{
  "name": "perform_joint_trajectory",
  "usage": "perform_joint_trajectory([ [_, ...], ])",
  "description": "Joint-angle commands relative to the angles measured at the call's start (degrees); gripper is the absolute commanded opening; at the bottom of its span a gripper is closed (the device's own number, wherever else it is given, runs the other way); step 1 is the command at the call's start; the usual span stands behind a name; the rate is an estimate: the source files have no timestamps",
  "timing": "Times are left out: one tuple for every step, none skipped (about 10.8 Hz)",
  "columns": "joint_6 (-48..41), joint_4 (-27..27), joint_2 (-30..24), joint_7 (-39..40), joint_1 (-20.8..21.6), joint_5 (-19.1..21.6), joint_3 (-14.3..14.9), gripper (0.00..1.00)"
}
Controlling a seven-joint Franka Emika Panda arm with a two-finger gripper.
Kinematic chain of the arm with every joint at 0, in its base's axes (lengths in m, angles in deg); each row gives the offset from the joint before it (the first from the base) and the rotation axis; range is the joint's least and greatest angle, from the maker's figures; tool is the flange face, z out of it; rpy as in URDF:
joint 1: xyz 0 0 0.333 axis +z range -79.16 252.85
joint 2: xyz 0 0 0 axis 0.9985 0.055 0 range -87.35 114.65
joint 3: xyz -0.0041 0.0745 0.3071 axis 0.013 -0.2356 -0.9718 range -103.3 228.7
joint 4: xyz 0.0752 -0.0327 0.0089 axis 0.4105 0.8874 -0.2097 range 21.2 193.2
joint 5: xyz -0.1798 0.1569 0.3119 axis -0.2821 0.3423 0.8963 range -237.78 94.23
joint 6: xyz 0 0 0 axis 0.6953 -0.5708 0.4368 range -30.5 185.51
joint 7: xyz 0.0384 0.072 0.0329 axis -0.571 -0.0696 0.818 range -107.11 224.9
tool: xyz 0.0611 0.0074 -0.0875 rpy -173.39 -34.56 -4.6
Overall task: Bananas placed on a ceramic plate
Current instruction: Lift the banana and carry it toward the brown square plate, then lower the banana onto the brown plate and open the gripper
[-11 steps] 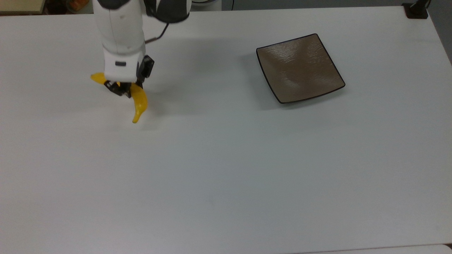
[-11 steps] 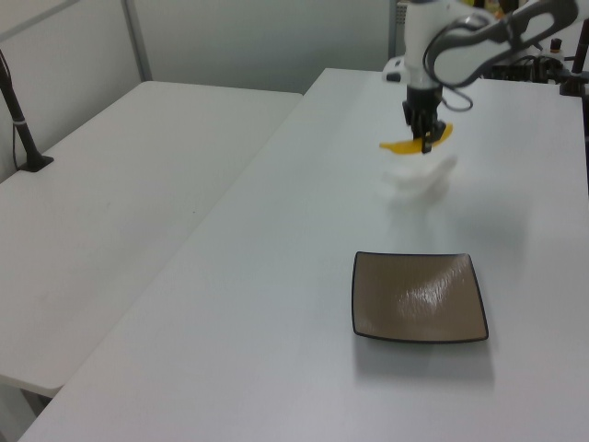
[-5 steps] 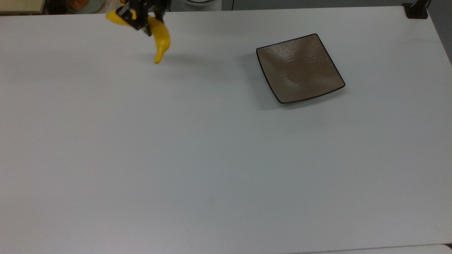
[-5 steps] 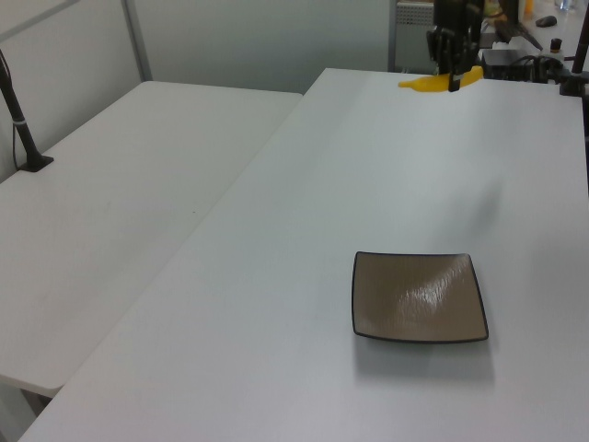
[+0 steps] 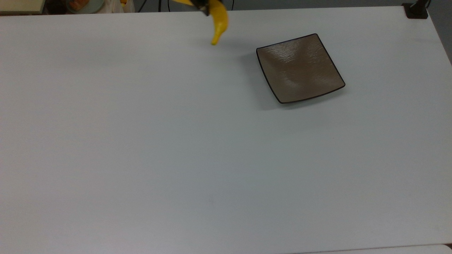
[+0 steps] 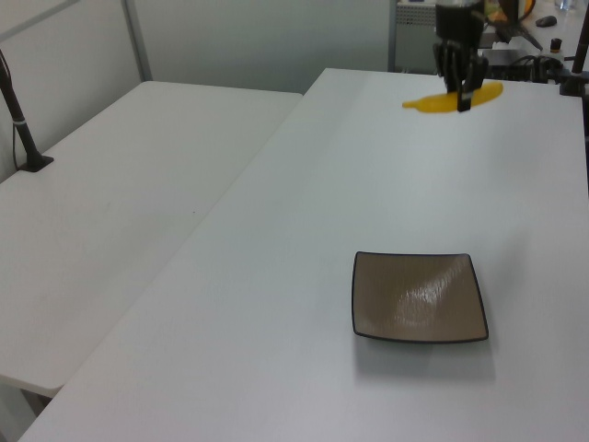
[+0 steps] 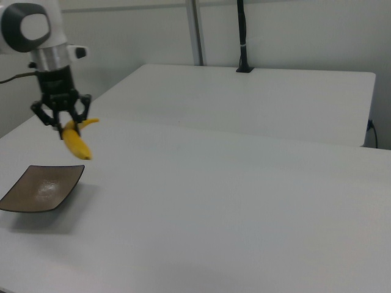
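In the top view the banana [image 5: 219, 19] is hanging above the worktop [image 5: 176, 158], left of the ceramic plate [image 5: 300, 68]; in the left view the pincer [image 6: 462, 85] is clamping it; in the right view it is dangling just over the plate's far edge.

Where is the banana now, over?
Gripper shut on banana, held above the table. Ceramic plate bare, apart from banana. Nothing in the way between them.
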Motion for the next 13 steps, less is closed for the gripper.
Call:
perform_joint_trajectory([
  [-0.18,0.76,0.67,-17.68,0.61,1.01,-9.89,0.00],
  [0.26,0.76,2.77,-23.21,0.61,1.27,-13.49,0.00],
  [3.13,1.63,4.01,-27.10,0.69,1.19,-15.70,0.00],
  [8.38,3.55,5.06,-31.05,0.78,1.19,-17.29,0.00],
  [12.35,5.66,6.12,-34.31,0.78,0.75,-18.79,0.00],
  [15.87,7.33,7.17,-36.00,0.96,0.31,-19.41,0.01],
  [18.95,8.66,8.40,-36.97,2.18,0.22,-19.42,0.01],
  [21.07,8.84,9.89,-38.20,2.36,0.05,-19.50,0.01],
  [22.40,8.93,11.56,-39.17,2.89,-0.04,-19.50,0.01],
  [24.06,9.19,13.14,-40.31,3.59,-0.83,-19.50,0.01],
  [26.43,9.98,14.38,-41.80,4.03,-1.70,-19.50,0.02],
  [28.54,10.42,15.52,-42.77,4.03,-2.76,-19.50,0.02],
  [30.04,10.43,16.58,-42.95,4.38,-3.20,-19.50,0.03],
])
